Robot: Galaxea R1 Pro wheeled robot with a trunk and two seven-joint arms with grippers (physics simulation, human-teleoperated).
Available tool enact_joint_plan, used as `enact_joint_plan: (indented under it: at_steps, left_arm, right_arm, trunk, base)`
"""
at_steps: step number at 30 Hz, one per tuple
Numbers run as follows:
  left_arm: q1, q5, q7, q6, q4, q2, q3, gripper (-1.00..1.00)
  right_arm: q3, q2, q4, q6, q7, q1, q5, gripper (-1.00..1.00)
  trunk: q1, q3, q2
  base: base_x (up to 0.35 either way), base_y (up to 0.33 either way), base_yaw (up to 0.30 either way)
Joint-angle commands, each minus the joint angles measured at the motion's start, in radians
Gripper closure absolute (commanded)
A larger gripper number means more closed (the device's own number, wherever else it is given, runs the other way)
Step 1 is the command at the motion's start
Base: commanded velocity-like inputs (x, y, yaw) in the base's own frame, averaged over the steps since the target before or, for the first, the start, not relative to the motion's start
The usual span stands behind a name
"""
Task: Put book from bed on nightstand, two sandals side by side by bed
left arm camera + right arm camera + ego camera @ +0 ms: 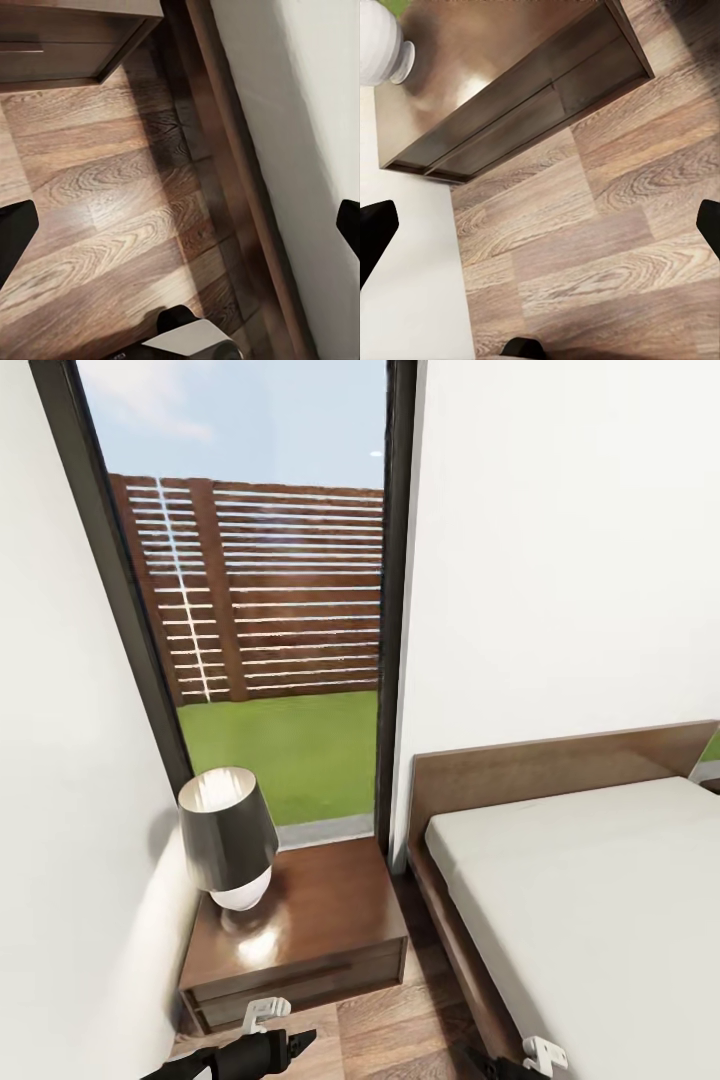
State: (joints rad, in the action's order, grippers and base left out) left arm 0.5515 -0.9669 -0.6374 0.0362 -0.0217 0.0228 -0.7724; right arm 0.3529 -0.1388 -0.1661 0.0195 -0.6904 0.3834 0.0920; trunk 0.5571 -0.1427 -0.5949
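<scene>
1. Dark reddish-brown glossy wood: nightstand (300, 930), boxy, two drawer fronts, top reflects light. Stands in the corner betw. wall and bed, below the tall window (270, 610). Top also seen in right wrist view (502, 82).
2. Lamp (228, 838) on nightstand top, near its wall-side edge: dark flared shade, white rounded base. Takes up roughly a third of the top.
3. Bed (600, 900): plain off-white mattress, matte; dark brown frame and headboard, straight-edged. Visible part of mattress is bare; book and sandals not in these frames, whereabouts unknown.
4. Floor (112, 210): brown wood planks, strong grain, slight sheen.
5. Left gripper (180, 225): fingers spread wide, nothing betw. them, above floor beside bed frame. Right gripper (540, 225): fingers likewise spread, empty, above floor in front of nightstand.
6. Outside: slatted wooden fence, green lawn.
7. Risks (judgement):
 a. Narrow gap betw. nightstand and bed; arms or base may clip frame or drawer front when turning.
 b. Lamp looks top-heavy; a book brought in low from the wall side could knock it. Free area toward the bed is safer.
 c. Glossy top; a thin paperback released at a tilt may slide off.
 d. Task items unseen; robot must reorient first.
</scene>
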Motion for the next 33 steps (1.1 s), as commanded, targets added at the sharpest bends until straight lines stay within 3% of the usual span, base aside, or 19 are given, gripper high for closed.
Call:
enact_joint_plan:
  at_steps: [1, 28, 33]
  left_arm:
    - [0.001, -0.006, -0.002, 0.004, 0.000, 0.000, -0.008, -1.00]
    - [0.001, -0.006, -0.002, 0.004, 0.000, 0.000, -0.008, -1.00]
    - [0.001, -0.006, -0.002, 0.004, 0.000, 0.000, -0.008, -1.00]
  right_arm:
    - [-0.005, -0.001, 0.002, 0.002, -0.003, 0.001, 0.009, -1.00]
    - [-0.003, -0.001, 0.002, 0.002, -0.003, 0.001, 0.010, -1.00]
    - [-0.003, -0.001, 0.002, 0.002, -0.003, 0.001, 0.011, -1.00]
  trunk:
    - [-0.004, 0.002, 0.006]
    - [-0.107, 0.086, 0.195]
    - [-0.107, 0.086, 0.195]
  base:
    - [0.000, 0.000, 0.000]
    - [0.000, 0.000, 0.000]
    - [0.000, 0.000, 0.000]
